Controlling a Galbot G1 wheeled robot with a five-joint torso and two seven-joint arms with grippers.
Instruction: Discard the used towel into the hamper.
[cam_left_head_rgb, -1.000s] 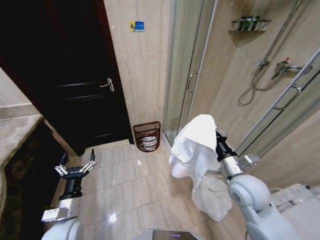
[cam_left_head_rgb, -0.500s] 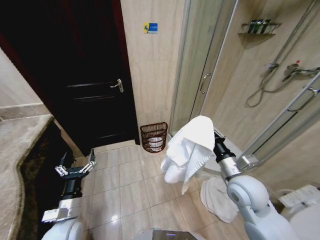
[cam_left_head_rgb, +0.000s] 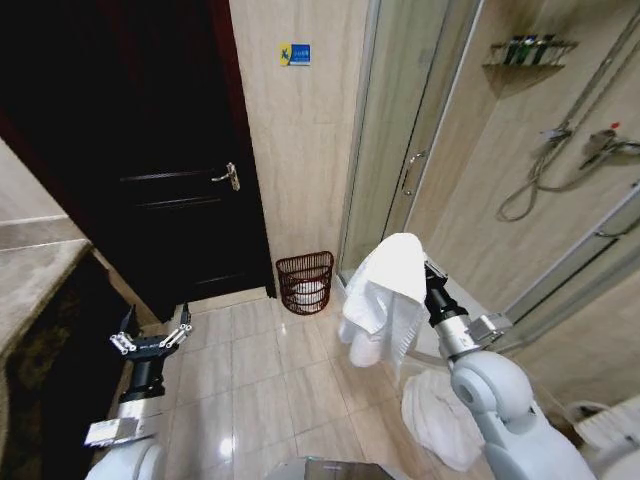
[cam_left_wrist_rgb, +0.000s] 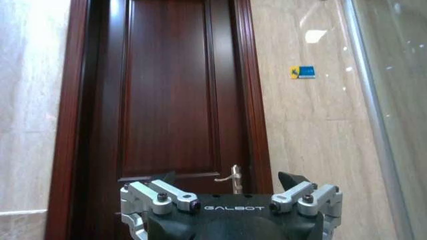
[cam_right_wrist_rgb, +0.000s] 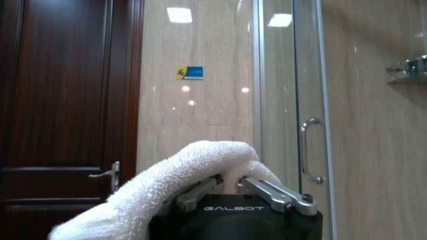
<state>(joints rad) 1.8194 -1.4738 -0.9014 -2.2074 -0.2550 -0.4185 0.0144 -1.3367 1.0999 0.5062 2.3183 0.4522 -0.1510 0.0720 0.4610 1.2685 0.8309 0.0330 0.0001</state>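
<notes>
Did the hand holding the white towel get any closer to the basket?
Cannot tell. The camera itself shifted, so the whole scene slid. The right gripper with the towel sits right of the hamper, about as before.

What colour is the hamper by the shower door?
Dark red-brown wicker hamper, best seen in the head view.

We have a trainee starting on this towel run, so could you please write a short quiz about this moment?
1. True or false: the right tool holds a white towel.
2. Where does the hamper stand? A) inside the shower B) on the floor by the wall, between door and shower C) on the counter
3. Fill in: the left tool is open and holds ____.

Key: 1 true; 2 B; 3 nothing.
</notes>
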